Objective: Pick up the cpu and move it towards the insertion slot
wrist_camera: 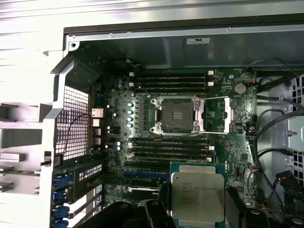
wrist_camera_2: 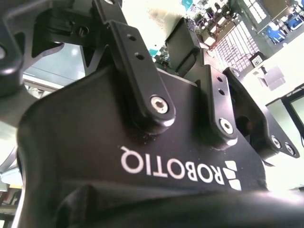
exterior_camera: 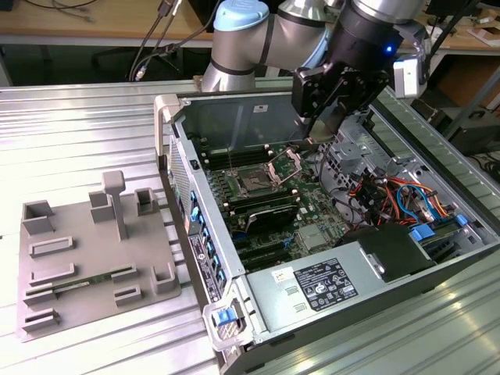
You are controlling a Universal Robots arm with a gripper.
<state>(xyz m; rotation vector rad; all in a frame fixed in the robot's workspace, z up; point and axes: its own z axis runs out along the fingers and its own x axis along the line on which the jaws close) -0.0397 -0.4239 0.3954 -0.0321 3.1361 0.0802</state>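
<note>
Fixture plate (exterior_camera: 86, 266): grey, lower left of the exterior view, on the worktop (exterior_camera: 70, 125).
Insertion slot (exterior_camera: 256, 183): centre, frame raised, inside the open computer case (exterior_camera: 234, 312).
Tool (exterior_camera: 322, 134): upper right, above the board, pinching the cpu (wrist_camera: 197, 195).

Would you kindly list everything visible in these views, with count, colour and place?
cpu: one, silver-white top, held between the fingers above the motherboard.
insertion slot: one, dark socket with its shiny frame open, mid-motherboard, empty.
motherboard: one, green, inside the case.
memory slots: several, black, on both sides of the socket.
computer case: one, grey, open, on the exterior view's right.
fixture plate: one, grey, on the exterior view's left of the case.
cables: several, red, blue and orange, by the case's far side.
gripper: one, black, shut on the cpu.
</note>
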